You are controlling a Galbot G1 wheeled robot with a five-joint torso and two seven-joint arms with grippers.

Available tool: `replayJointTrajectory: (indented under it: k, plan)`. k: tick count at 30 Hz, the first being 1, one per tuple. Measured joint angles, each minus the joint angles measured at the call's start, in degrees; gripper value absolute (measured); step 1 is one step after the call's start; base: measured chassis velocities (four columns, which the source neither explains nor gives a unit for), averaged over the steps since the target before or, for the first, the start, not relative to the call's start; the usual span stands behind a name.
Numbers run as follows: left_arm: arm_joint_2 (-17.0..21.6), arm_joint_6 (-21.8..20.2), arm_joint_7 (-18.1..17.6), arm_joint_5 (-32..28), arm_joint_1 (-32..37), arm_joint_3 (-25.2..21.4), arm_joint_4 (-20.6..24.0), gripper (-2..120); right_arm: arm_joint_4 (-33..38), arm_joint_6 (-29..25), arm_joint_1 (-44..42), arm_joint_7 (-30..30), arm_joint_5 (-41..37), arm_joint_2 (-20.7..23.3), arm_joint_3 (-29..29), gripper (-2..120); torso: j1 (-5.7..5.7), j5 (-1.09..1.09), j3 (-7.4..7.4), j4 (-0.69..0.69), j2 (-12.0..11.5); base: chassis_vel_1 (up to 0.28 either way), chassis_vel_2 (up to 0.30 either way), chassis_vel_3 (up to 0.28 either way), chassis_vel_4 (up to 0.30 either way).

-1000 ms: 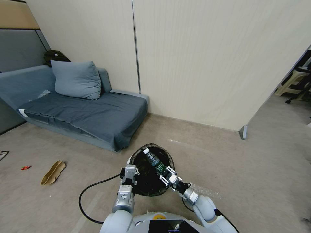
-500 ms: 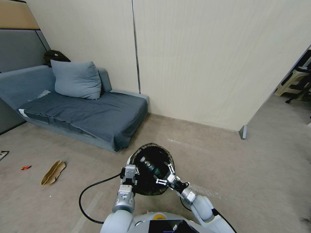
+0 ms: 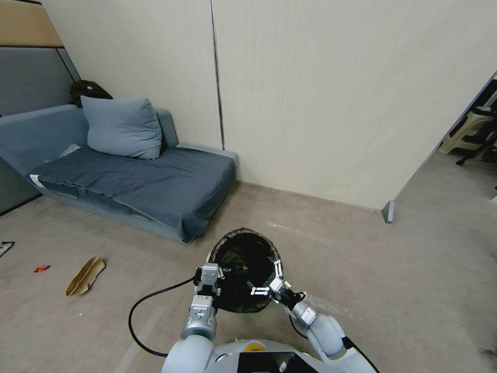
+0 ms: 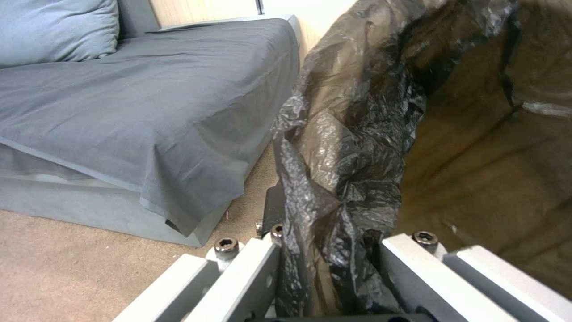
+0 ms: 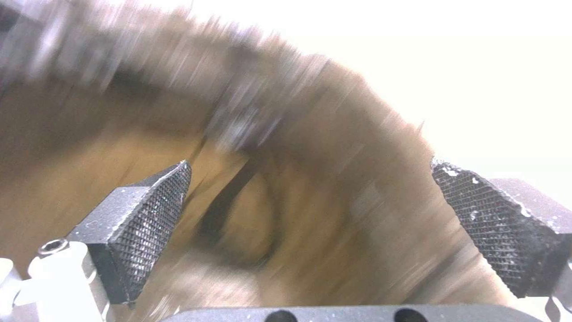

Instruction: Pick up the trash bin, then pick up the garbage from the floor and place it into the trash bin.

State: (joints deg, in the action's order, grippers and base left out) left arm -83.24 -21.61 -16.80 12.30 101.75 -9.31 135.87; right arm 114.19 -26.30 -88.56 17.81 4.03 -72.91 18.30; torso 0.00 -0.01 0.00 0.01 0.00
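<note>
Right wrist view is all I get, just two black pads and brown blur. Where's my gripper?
Observer: The right gripper is open, over the mouth of the trash bin.
Operator: Who's holding the bin?
Observer: The left gripper is shut on the trash bin's bag-lined rim.
Operator: Any garbage on the floor?
Observer: Yes, a tan curled piece and a small red wrapper lie near the sofa.

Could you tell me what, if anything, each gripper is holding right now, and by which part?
The left gripper holds the trash bin by its bag-lined rim. The right gripper, open over the bin's mouth, holds nothing.
</note>
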Motion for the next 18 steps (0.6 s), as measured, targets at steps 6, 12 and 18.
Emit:
replayJointTrajectory:
  k: [6, 12, 18]
  plan:
    - [0.28, 0.27, -0.2, 0.03, 0.14, -0.55, -0.12, 1, 9.85, 2.46, -3.52, -5.96, -0.64, -2.85, 5.1, 100, 0.0, 0.01, 0.0, 0.0, 0.0, 0.0, 0.0, 0.0, 0.0]
    - [0.46, 0.41, -0.37, -0.29, 0.13, -1.13, -0.06, 1, 14.44, 3.74, -6.7, -11.05, 0.62, -6.99, 8.02, 100, 0.0, -0.01, 0.0, 0.0, 0.0, 0.0, 0.0, 0.0, 0.0]
    - [0.67, 0.54, -0.5, -1.08, 0.14, -1.72, 0.51, 1, 15.02, 2.45, -10.1, -14.43, 2.87, -12.02, 9.53, 100, 0.0, 0.01, 0.0, -0.01, 0.0, 0.0, 0.0, 0.0, 0.0]
